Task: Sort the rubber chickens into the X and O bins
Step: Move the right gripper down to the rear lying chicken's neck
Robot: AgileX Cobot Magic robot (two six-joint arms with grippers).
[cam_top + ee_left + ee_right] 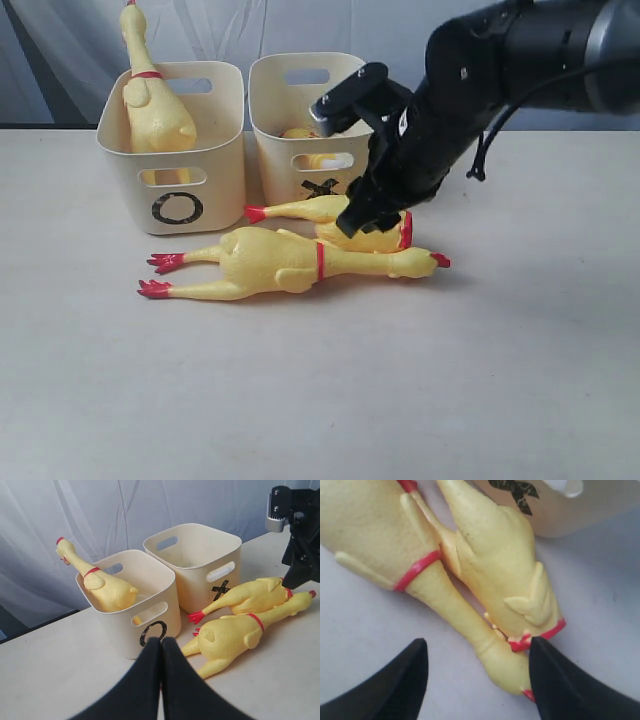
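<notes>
Our right gripper (477, 680), jaws spread wide, hangs over the head end of the front chicken (270, 262), whose neck runs slantwise between them. The left gripper (161, 680), closed tight, is farther.

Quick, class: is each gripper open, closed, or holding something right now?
Left gripper: closed, holding nothing.
Right gripper: open, fingers either side of the front chicken near its head, not gripping it.

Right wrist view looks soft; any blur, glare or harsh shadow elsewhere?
Right wrist view: close-up soft, right gripper blurred-edged. Left wrist view: left gripper a dark blur, O bin sharp. Exterior view: even light, faint shadows, no glare.
</notes>
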